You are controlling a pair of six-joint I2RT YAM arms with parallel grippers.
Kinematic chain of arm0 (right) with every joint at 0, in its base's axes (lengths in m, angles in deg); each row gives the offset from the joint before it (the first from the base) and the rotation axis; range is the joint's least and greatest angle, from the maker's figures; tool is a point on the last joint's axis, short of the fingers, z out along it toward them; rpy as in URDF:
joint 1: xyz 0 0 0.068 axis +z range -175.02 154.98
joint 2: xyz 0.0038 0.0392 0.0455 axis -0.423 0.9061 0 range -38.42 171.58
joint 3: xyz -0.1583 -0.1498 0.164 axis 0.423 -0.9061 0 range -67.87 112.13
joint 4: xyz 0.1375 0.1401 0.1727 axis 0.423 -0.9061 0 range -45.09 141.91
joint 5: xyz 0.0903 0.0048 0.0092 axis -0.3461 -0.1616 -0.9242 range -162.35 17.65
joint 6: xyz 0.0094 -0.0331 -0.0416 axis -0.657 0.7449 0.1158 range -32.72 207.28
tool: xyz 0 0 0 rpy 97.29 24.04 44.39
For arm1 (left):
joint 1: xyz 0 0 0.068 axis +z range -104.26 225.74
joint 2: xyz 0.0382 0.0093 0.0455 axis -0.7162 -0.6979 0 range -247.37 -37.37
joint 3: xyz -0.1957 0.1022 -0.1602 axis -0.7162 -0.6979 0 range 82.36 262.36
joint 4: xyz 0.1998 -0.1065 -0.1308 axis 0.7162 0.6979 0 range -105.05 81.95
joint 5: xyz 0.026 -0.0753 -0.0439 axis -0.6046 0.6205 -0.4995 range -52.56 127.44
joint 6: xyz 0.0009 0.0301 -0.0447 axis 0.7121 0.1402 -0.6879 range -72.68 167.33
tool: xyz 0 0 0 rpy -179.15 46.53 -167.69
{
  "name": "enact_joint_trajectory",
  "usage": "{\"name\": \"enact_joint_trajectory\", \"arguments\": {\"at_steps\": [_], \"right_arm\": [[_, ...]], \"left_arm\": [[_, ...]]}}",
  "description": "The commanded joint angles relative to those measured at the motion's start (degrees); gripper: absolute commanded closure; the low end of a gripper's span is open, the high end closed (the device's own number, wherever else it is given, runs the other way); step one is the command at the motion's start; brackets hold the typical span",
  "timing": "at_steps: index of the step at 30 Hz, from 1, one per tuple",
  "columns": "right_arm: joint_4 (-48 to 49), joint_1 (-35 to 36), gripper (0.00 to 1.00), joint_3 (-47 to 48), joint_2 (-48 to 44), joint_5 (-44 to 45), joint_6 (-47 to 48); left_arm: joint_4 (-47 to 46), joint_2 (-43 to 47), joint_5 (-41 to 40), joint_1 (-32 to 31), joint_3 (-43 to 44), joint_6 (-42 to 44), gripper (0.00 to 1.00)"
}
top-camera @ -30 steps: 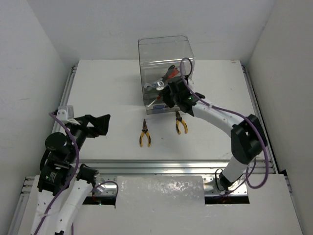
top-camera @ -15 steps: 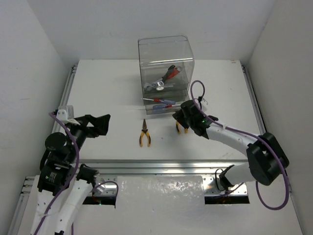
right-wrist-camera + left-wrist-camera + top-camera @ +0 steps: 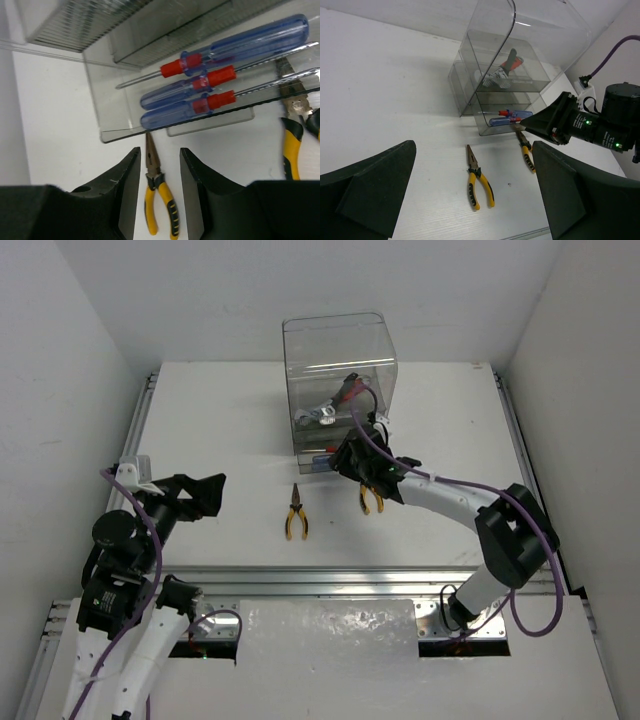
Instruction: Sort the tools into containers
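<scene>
We are logging the container (image 3: 335,340) as a clear, smoky box of stacked shallow trays under a tall transparent hood, standing at the far middle of the table (image 3: 200,420). Three blue-handled screwdrivers (image 3: 200,85) with red collars are lying side by side in the lowest, protruding tray. A red-handled silver wrench (image 3: 506,69) is lying tilted in an upper tray, with a dark handle (image 3: 512,53) against it. The first pliers (image 3: 295,512), yellow-handled, are lying on the table apart from the box, nose pointing at it. The second pliers (image 3: 371,503), also yellow-handled, are lying with the nose at the lowest tray's front edge
</scene>
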Motion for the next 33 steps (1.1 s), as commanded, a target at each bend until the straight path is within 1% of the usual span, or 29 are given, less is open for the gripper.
{"name": "enact_joint_trajectory", "arguments": {"at_steps": [1, 2, 3, 6, 7, 9, 16, 19, 25, 33], "right_arm": [[-0.02, -0.01, 0.63, 1.64, 2.03, 0.48, 0.31], [-0.46, -0.01, 0.65, 1.30, 2.03, 0.74, -0.05], [-0.56, -0.10, 0.72, 0.77, 1.60, 1.27, -0.92], [0.85, -0.01, 0.87, -2.21, 0.37, 3.03, -2.07], [1.28, -0.18, 0.95, -2.40, 0.54, 3.21, -1.90], [1.11, -0.45, 1.00, -1.26, 2.37, 3.65, -0.94], [9.01, -2.64, 1.00, 2.42, 7.56, 1.89, 3.20], [7.19, -4.04, 1.00, 7.25, 11.24, -0.04, 4.78], [8.84, -7.04, 0.99, 10.78, 14.86, -1.36, 6.19], [9.29, -11.87, 0.96, 20.35, 24.61, -7.86, 8.47]], "left_arm": [[-2.31, -0.68, -0.14, -0.60, -0.11, -0.27, 0.00], [-2.23, -0.94, -0.14, -0.51, -0.11, -0.27, 0.00], [-2.23, -0.86, -0.14, -0.51, -0.11, -0.27, 0.00], [-2.31, -0.68, -0.14, -0.51, -0.11, -0.27, 0.00], [-2.31, -0.68, -0.14, -0.51, -0.20, -0.27, 0.00], [-2.31, -0.85, -0.14, -0.60, -0.20, -0.27, 0.00], [-2.31, -0.77, -0.14, -0.60, -0.20, -0.27, 0.00], [-2.40, -0.77, -0.05, -0.60, -0.20, -0.27, 0.00], [-2.49, -0.94, 0.30, -0.51, -0.20, -0.18, 0.00], [-2.49, -1.56, 0.48, -0.51, -0.20, -0.10, 0.00]]}}
